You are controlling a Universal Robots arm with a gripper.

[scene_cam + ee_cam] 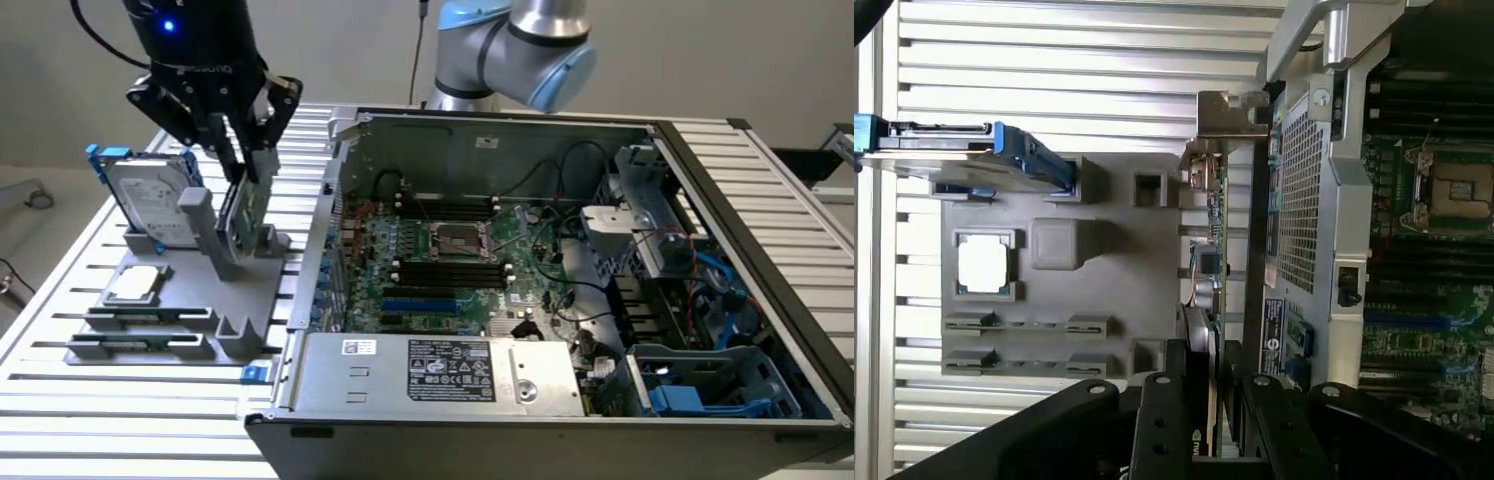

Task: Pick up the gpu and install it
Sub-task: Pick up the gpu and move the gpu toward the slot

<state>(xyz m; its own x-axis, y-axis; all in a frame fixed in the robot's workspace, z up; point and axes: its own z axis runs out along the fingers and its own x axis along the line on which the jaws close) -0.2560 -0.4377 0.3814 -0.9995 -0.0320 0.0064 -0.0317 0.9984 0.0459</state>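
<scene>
Exterior view, its left to its right: hard drive (140, 195) upright at gray holder (200, 272) far corner. CPU chip (136, 284) flat on holder. gpu (238, 215) upright in gripper, lifted out of slot, above holder's edge nearest open computer case (441, 372). gripper (244, 165) fingers look clamped on gpu's upper edge, one per face. Likely light, stiff, fragile. Best hold is flat faces near top, clear of bracket and connector.

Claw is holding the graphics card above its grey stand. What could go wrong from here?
1. The card is held upright above the grey stand; carried at a tilt by the claw, it may knock the stand.
2. The computer case wall is close beside the card; its metal bracket could catch there.
</scene>
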